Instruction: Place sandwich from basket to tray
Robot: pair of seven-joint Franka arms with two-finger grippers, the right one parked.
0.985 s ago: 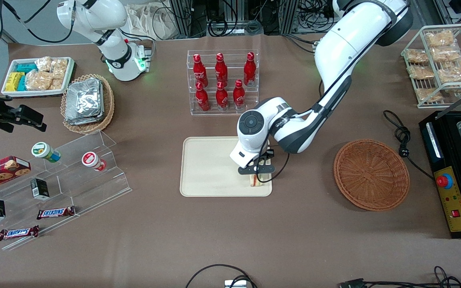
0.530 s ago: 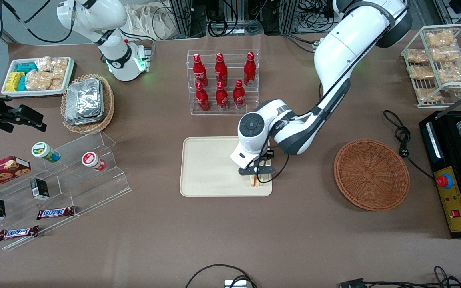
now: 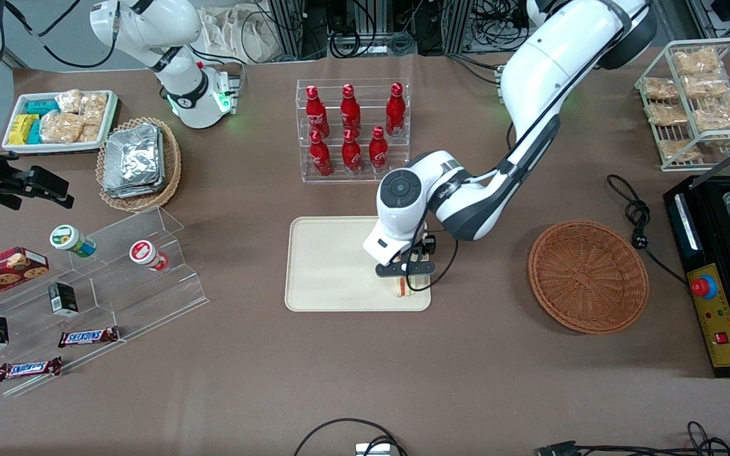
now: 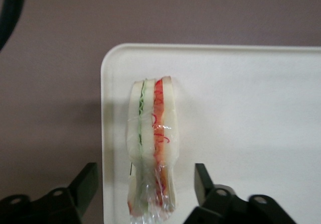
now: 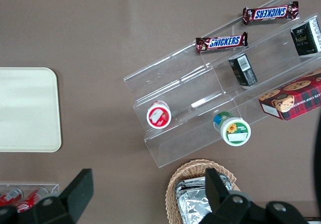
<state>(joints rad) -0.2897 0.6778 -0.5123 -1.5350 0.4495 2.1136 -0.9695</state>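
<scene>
The gripper (image 3: 405, 280) hung low over the cream tray (image 3: 327, 266), above the tray corner that lay nearest the front camera and toward the wicker basket (image 3: 588, 276). In the wrist view its jaws stood apart, one on each side of the sandwich (image 4: 153, 148), with a visible gap between each finger and the bread, so nothing was clamped. The sandwich, a plastic-wrapped wedge with a green layer and a red-orange layer showing along its cut edge, stood on edge on the tray just beside the rim (image 4: 106, 133) and close to the rounded corner; in the front view only a sliver of it (image 3: 403, 290) showed below the gripper. The basket sat well apart toward the working arm's end of the table (image 3: 466, 380) and held nothing that could be seen. Judged from this, the placing looked done and the step in hand was the release and withdrawal. To do that well, the arm should rise straight up, keeping the jaws as wide as they were, so that neither finger would brush the wedge: it stood on a narrow edge and would probably tip at a light sideways touch, and because it was so near the rim a topple outward could leave it partly off the tray. Any sideways travel toward a rest pose would best wait until the fingertips were clear above the top of the bread.
</scene>
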